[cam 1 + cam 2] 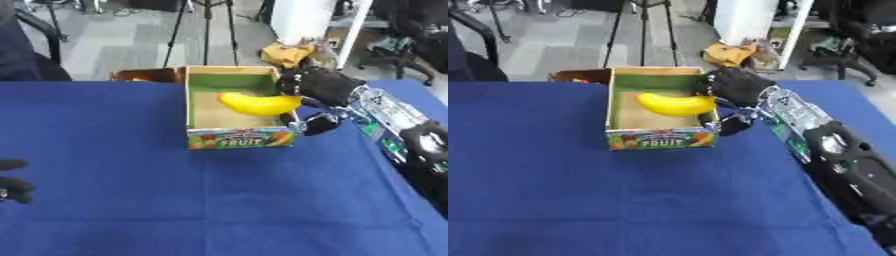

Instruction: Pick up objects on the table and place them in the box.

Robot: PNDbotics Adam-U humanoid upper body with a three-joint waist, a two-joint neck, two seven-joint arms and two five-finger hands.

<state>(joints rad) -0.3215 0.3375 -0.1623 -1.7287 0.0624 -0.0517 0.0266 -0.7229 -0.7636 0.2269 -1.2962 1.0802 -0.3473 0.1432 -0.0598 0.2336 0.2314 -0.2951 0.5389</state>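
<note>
the right robot hand (319,85) pinches a banana (258,103) over the fruit box (234,138), not yet released, and the blue desk (219,200) shows nothing else to pick.

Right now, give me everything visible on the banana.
The banana is plain yellow, smooth-skinned and gently curved, apparently whole. It lies roughly level, over the open fruit box, above the box's tan floor near the green back wall; whether it touches the floor cannot be told. Its right end sits at the right hand, whose dark fingers curl round it at the box's right wall. The left end points free toward the box's left side. Nothing else touches it.
</note>
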